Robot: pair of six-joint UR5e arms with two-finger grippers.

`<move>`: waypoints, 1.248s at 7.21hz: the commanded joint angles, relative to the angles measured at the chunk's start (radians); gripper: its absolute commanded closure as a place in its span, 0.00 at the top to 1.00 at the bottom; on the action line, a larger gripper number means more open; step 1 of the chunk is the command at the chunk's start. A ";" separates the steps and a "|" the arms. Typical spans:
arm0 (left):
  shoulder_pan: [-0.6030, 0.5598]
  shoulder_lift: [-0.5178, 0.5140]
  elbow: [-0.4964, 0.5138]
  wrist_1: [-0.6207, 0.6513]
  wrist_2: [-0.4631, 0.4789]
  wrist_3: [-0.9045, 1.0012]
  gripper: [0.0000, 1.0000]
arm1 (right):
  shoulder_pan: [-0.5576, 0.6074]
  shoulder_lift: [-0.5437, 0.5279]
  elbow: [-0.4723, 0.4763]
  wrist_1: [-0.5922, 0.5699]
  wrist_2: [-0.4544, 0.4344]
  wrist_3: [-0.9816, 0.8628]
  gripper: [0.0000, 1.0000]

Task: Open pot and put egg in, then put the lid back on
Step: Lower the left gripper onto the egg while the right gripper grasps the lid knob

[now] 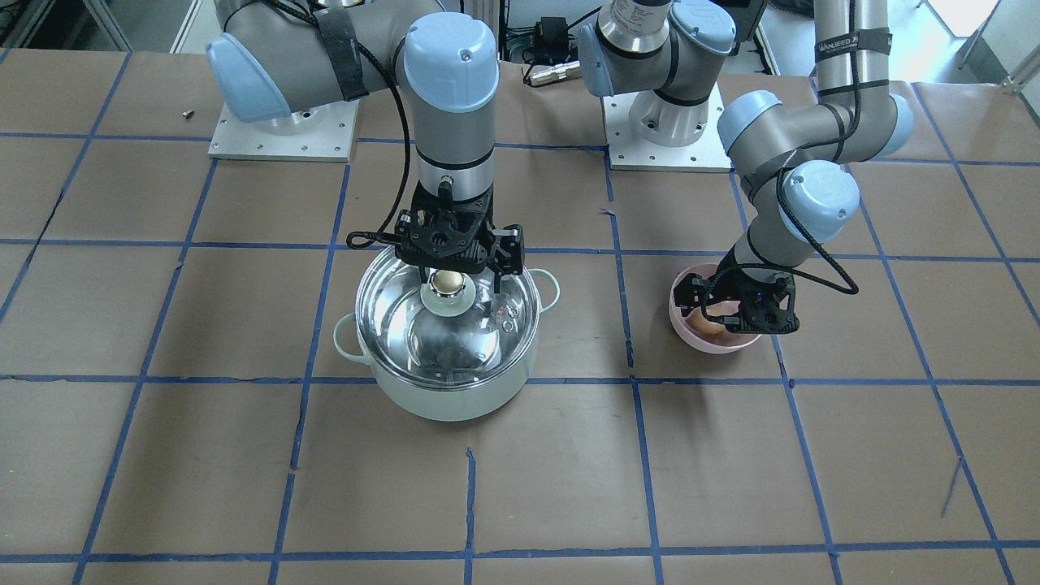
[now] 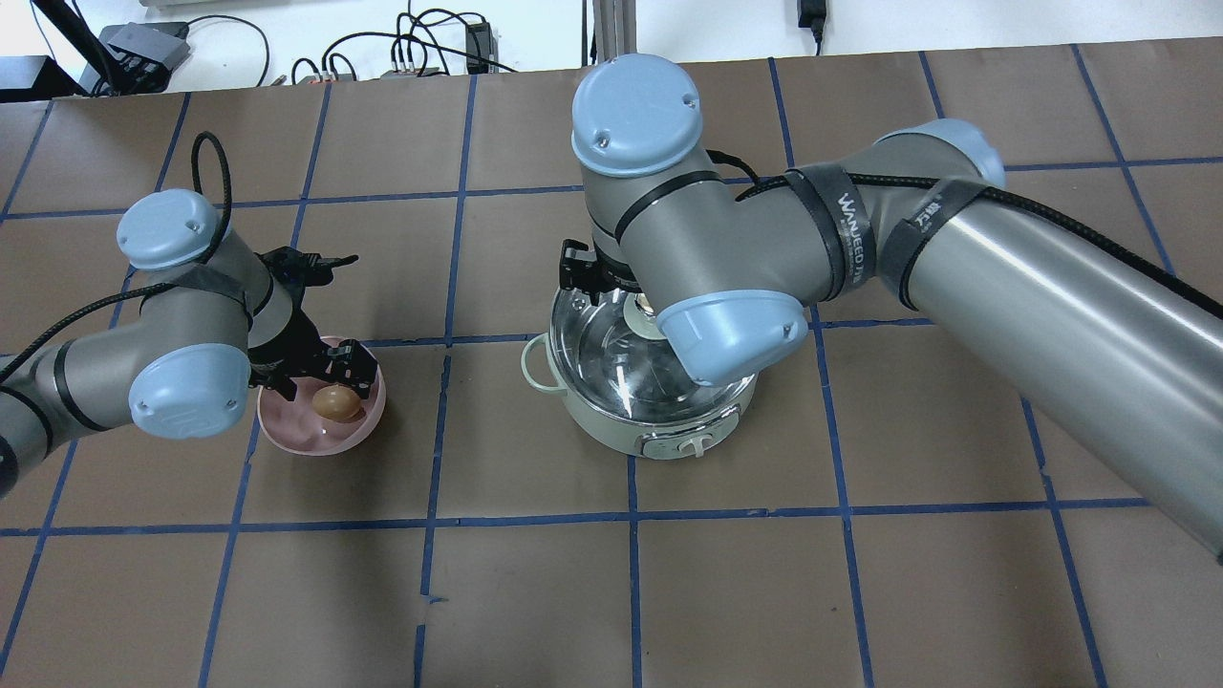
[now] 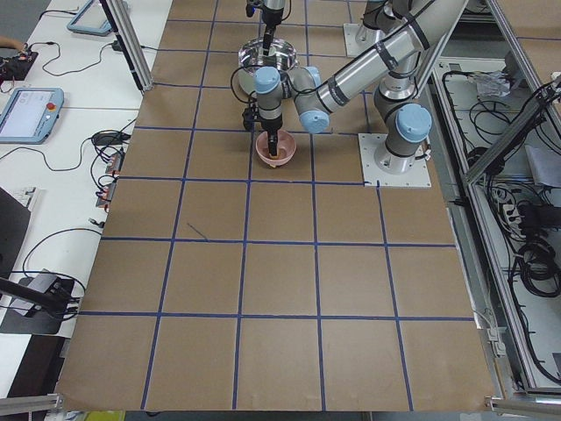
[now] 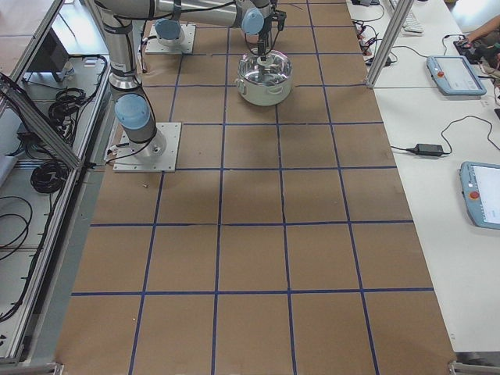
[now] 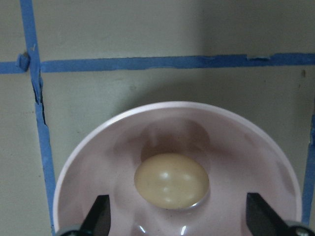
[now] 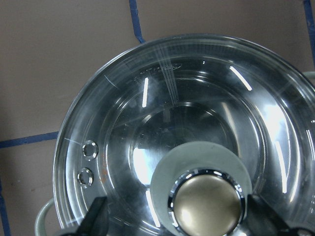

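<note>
The pale mint-green pot [image 1: 445, 396] stands mid-table with the glass lid [image 1: 467, 329] on it. My right gripper [image 1: 452, 271] is open right over the lid. In the right wrist view its fingertips [image 6: 96, 216] flank the gold-topped knob [image 6: 207, 207] with a gap on the left side only. The brown egg [image 2: 336, 402] lies in the pink bowl [image 2: 315, 438]. My left gripper [image 2: 325, 377] is open and lowered into the bowl. In the left wrist view its fingertips [image 5: 101, 212] stand wide on either side of the egg [image 5: 171, 180] and do not touch it.
The bowl stands about one grid square from the pot, on the robot's left. The arm bases [image 1: 282, 134] are bolted at the robot's edge of the table. A small screw [image 1: 188, 113] lies near there. Blue tape lines mark the brown table.
</note>
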 commanded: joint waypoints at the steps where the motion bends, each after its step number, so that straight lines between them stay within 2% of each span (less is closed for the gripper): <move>1: 0.001 -0.045 0.007 0.002 0.004 -0.001 0.96 | -0.002 0.002 0.002 -0.007 -0.007 -0.106 1.00; 3: 0.001 -0.052 0.009 0.002 0.010 -0.003 0.96 | -0.004 0.002 0.003 -0.007 -0.009 -0.115 0.94; 8: 0.001 -0.056 0.011 -0.005 0.007 -0.009 0.94 | -0.037 -0.006 0.003 0.008 -0.014 -0.188 0.42; 9: 0.001 -0.056 0.011 0.000 0.007 -0.007 0.68 | -0.042 -0.010 0.003 0.011 -0.045 -0.194 0.34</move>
